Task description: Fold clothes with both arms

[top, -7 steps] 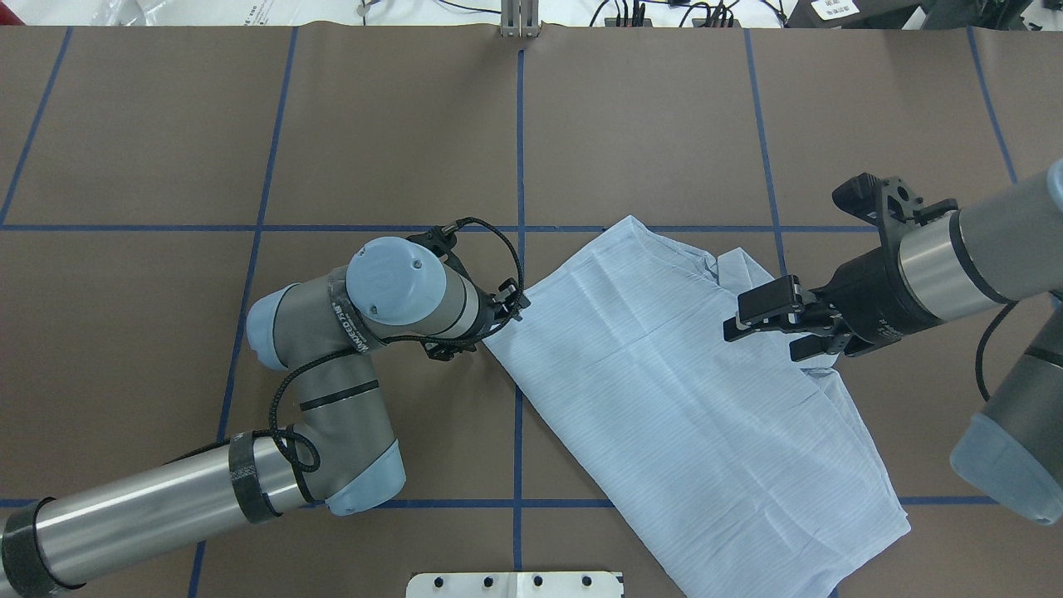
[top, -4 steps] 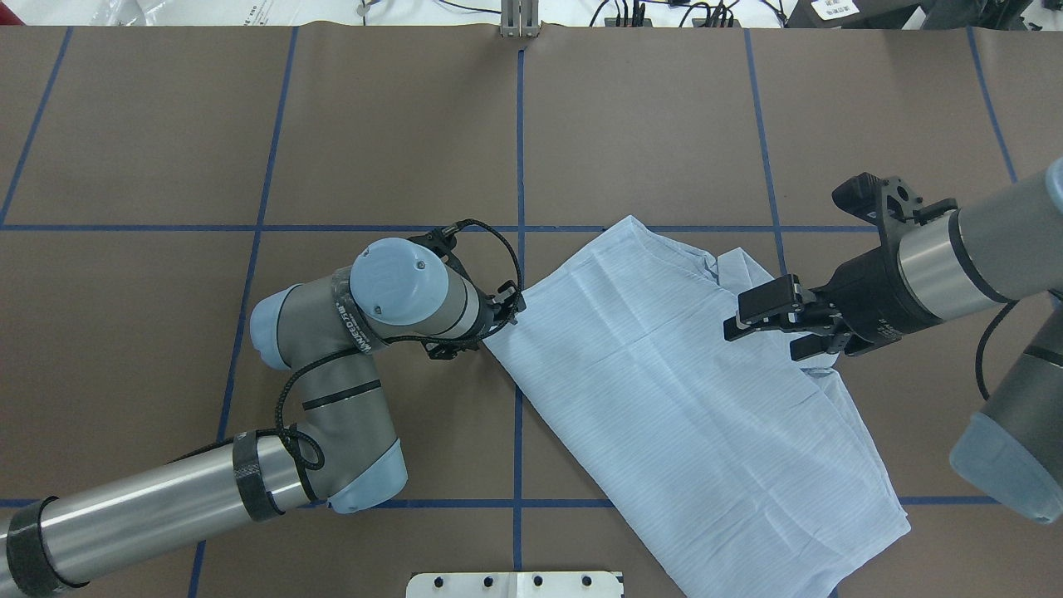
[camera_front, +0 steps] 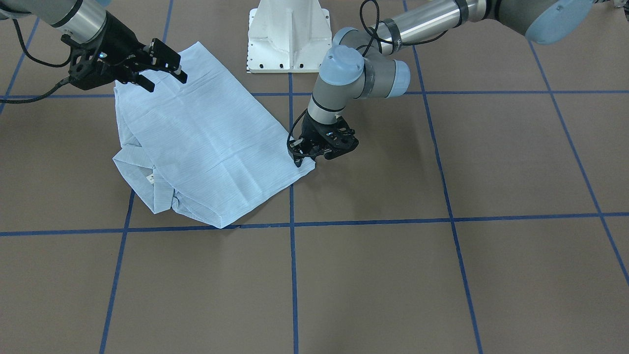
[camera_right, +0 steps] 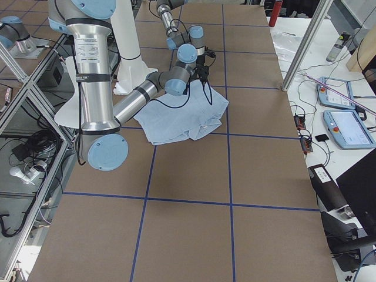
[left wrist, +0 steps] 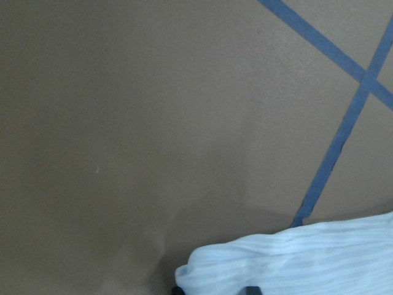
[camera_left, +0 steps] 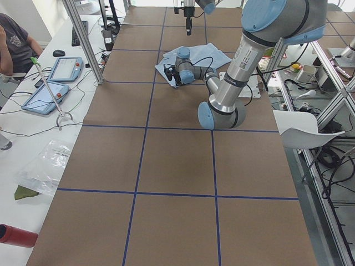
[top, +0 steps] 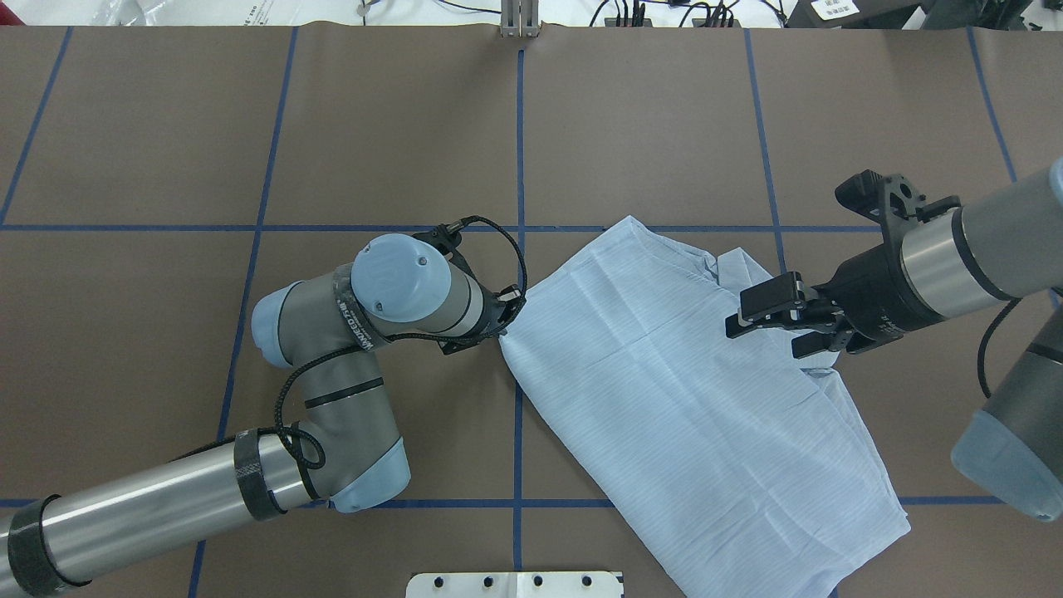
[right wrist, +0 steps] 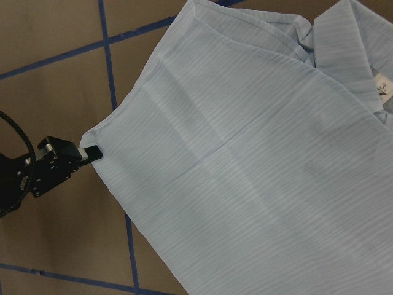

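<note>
The pale blue striped shirt (top: 689, 399) lies folded and slanted on the brown table, its collar end (camera_front: 147, 172) toward the far side from the robot. My left gripper (top: 502, 326) is low at the shirt's left corner and shut on it. The left wrist view shows that corner (left wrist: 288, 264) bunched between the fingertips. My right gripper (top: 768, 332) hovers open over the shirt's right edge near the collar, holding nothing. The right wrist view looks down on the shirt (right wrist: 258, 153) and on the left gripper's fingers (right wrist: 89, 152) at the corner.
The white pedestal base (camera_front: 290, 39) stands at the near table edge beside the shirt. Blue tape lines (top: 519, 149) grid the brown table. A person (camera_left: 11, 39) and tablets (camera_left: 66, 69) are at a side bench past the table's far edge.
The left gripper has shifted slightly right, dragging the shirt's left corner with it. The right gripper has barely moved.
</note>
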`<act>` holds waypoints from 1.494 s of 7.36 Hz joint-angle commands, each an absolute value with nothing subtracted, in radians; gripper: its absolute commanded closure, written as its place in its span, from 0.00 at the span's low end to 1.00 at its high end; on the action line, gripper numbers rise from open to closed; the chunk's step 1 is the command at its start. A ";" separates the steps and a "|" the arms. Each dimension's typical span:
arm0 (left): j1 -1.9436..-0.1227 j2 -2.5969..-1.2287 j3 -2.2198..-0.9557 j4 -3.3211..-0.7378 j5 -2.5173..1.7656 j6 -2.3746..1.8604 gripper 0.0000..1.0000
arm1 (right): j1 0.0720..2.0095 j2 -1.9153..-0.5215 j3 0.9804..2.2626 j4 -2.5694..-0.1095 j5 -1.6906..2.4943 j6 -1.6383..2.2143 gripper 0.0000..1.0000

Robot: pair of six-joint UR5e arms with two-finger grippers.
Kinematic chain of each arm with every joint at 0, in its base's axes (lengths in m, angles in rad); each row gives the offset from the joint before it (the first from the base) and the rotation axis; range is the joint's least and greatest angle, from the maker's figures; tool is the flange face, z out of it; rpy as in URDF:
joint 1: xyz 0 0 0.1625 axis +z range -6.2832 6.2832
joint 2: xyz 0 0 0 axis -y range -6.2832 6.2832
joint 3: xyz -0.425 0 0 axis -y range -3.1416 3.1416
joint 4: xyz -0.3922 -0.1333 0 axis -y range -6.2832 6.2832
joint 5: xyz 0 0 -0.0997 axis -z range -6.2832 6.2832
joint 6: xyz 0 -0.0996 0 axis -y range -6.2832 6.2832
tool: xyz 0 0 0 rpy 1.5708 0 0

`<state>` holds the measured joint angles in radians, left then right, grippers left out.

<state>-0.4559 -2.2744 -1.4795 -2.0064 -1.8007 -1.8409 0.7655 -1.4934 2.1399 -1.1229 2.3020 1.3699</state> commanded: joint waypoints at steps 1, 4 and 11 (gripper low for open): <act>-0.474 -2.275 -1.502 -2.002 -1.804 -1.838 1.00 | 0.776 -1.494 2.140 -1.123 2.304 1.370 0.00; -0.627 -2.276 -1.453 -1.985 -1.795 -1.682 1.00 | 0.788 -1.493 2.143 -1.123 2.293 1.370 0.00; -0.764 -2.530 -0.879 -2.480 -1.545 -1.503 1.00 | 0.785 -1.468 2.125 -1.123 2.204 1.370 0.00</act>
<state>-0.7630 -2.5175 -0.9438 -2.3749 -1.5980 -1.5099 0.7855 -1.4703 2.1258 -1.1229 2.2135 1.3699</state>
